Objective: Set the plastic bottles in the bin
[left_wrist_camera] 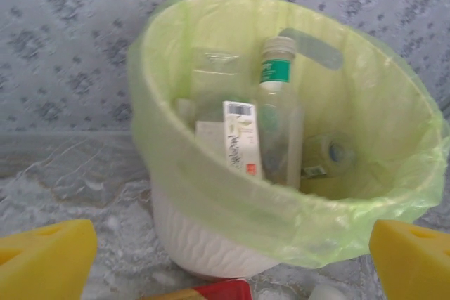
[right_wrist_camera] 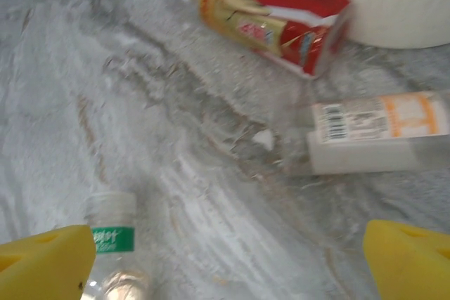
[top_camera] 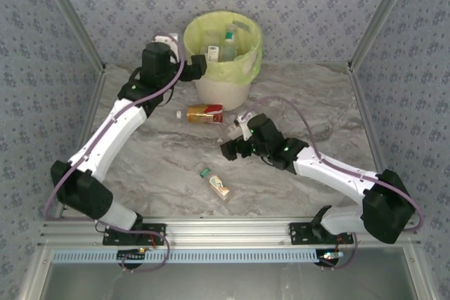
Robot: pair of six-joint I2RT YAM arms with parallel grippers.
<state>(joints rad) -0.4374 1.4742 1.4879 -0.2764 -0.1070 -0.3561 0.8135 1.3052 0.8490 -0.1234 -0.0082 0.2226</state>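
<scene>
1. The right claw [right_wrist_camera: 225, 261] gapes wide and empty, with the right arm reaching low over the grey marbled table [top_camera: 162, 166] near its middle.
2. I judge its target to be the clear plastic bottle with a white cap and green neck band [right_wrist_camera: 112, 240], lying just by one yellow finger [right_wrist_camera: 42, 261]. It should straddle the body, not the cap, and sink low before closing.
3. The red-and-gold labelled bottle [right_wrist_camera: 274, 22] lies loose just before the bin, and a clear orange-labelled bottle [right_wrist_camera: 380, 135] lies near it.
4. The round white bin with its yellow-green liner [top_camera: 221, 93] stands at the table's far edge, with several bottles [left_wrist_camera: 278, 114] inside.
5. The left arm stretches forward. The left claw [top_camera: 197, 68] is wide and empty, beside the bin's rim.
</scene>
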